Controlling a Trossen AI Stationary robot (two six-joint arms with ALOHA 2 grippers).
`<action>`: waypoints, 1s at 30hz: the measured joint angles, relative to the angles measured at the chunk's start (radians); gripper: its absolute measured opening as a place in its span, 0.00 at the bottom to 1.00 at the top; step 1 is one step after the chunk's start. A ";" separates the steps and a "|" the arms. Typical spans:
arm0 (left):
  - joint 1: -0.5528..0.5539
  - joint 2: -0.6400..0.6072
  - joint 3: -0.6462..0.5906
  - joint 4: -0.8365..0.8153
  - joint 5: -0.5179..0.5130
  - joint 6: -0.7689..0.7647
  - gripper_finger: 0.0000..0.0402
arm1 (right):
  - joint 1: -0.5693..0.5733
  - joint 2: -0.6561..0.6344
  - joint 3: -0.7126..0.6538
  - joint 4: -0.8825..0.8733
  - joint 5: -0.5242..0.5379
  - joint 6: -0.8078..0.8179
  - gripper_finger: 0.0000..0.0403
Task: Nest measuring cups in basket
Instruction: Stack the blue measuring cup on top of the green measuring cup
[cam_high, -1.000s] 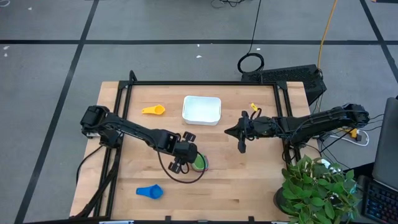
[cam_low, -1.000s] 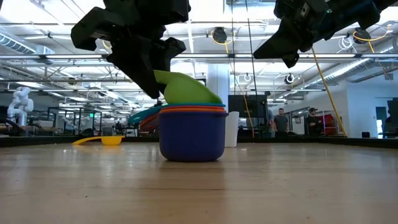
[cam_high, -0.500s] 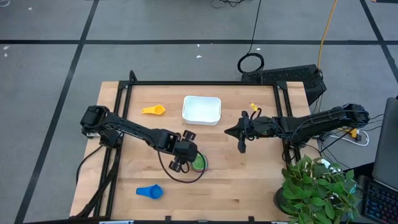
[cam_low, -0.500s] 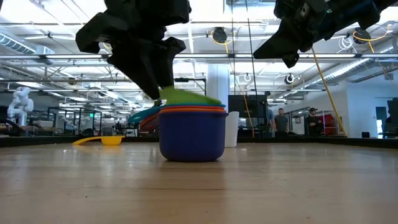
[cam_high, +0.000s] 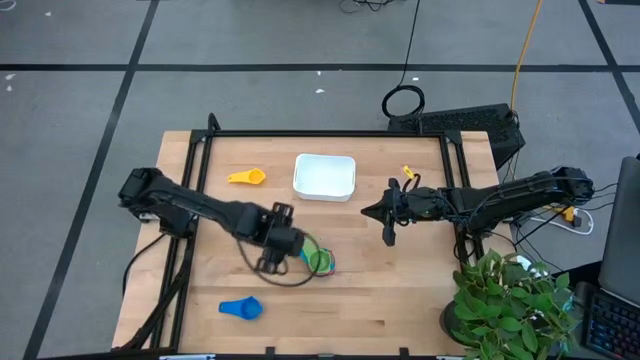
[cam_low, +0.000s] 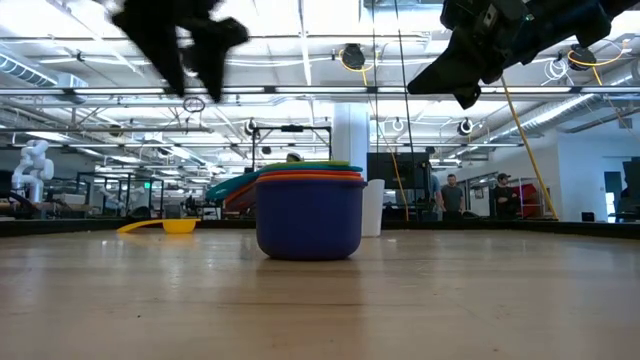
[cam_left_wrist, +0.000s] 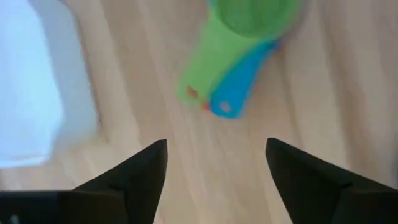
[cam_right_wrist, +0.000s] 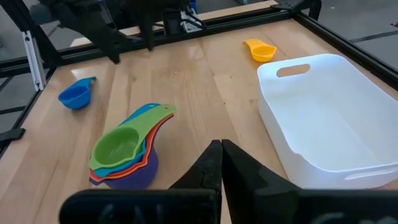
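Nearest, stack: green plastic measuring cup (cam_right_wrist: 117, 147) nested atop navy pile, mid-table
Left gripper (cam_left_wrist: 214, 163): beside stack, fingers spread, empty
Right gripper (cam_high: 388, 226): aloft, pinched together, empty
Farther: yellow cup (cam_high: 246, 177); white rectangular basket (cam_high: 324, 176) empty
Risk: bumping stack scatters cups

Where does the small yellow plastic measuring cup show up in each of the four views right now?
High view: small yellow plastic measuring cup, lying on the wood left of the shallow white rectangular basket.
Low view: far left, low at the table's far edge.
Left wrist view: not in it.
Right wrist view: far side of the table, beyond the basket.
Shared landmark: the white basket, beside the cup in the high and right wrist views.
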 joint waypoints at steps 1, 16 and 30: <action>-0.017 -0.008 -0.003 -0.029 0.001 -0.017 0.66 | 0.000 0.000 0.000 0.000 0.000 0.004 0.00; -0.466 -0.010 -0.022 -0.218 0.087 -0.730 0.67 | 0.002 0.000 -0.004 0.003 -0.078 0.034 0.00; -0.588 -0.010 -0.293 0.154 0.150 -1.029 0.82 | 0.003 0.000 -0.004 0.004 -0.313 0.156 0.00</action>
